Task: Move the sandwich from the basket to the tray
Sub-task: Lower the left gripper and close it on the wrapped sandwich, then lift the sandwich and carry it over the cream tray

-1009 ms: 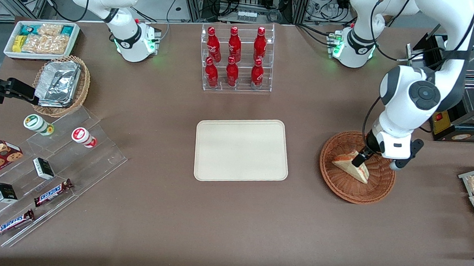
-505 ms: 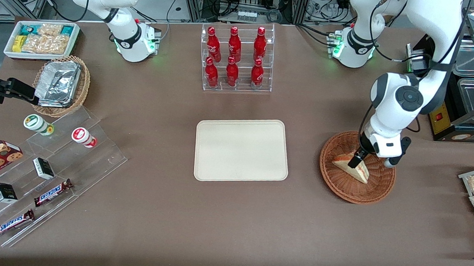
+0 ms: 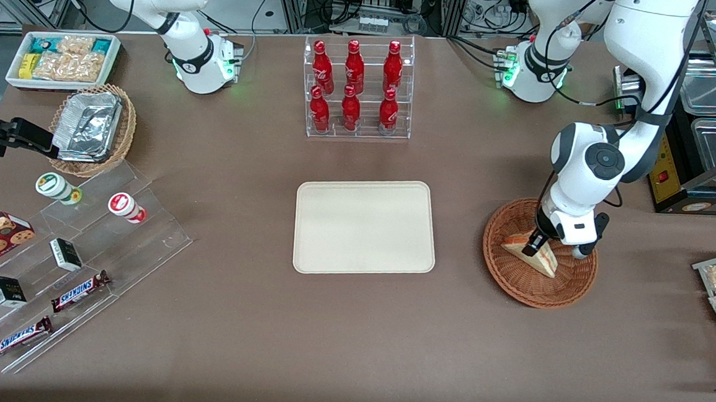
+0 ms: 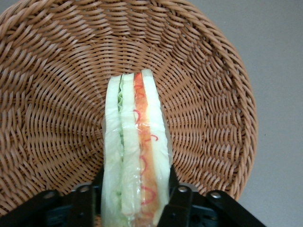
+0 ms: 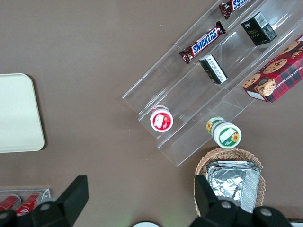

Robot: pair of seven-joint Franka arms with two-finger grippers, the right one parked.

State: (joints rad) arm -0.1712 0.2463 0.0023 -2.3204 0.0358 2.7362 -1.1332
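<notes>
The triangular sandwich wedge of pale white bread [image 3: 532, 254] stands on edge inside the round, shallow, reddish-brown woven wicker basket [image 3: 517, 285], toward the working arm's end of the table. In the left wrist view the sandwich [image 4: 136, 151] shows its cut edge: two outer slices of white bread, a thin frill of green leaf along one inner seam, and an orange-red band of filling streaked with darker red squiggles beside the other slice, all under what looks like clear film, though the wrap is hard to make out for certain. The basket's weave [image 4: 57, 94] fans out around it.

The left arm's black two-finger gripper [image 3: 539, 242] is down in the basket, its fingers [image 4: 177, 203] set on either side of the sandwich's wide end and pressed against the bread, so the wedge is clasped between them.

The flat rectangular cream-coloured plastic tray with rounded corners [image 3: 366, 226] lies on the brown table [image 3: 349, 343], well apart from the basket and nearer the table's middle.
</notes>
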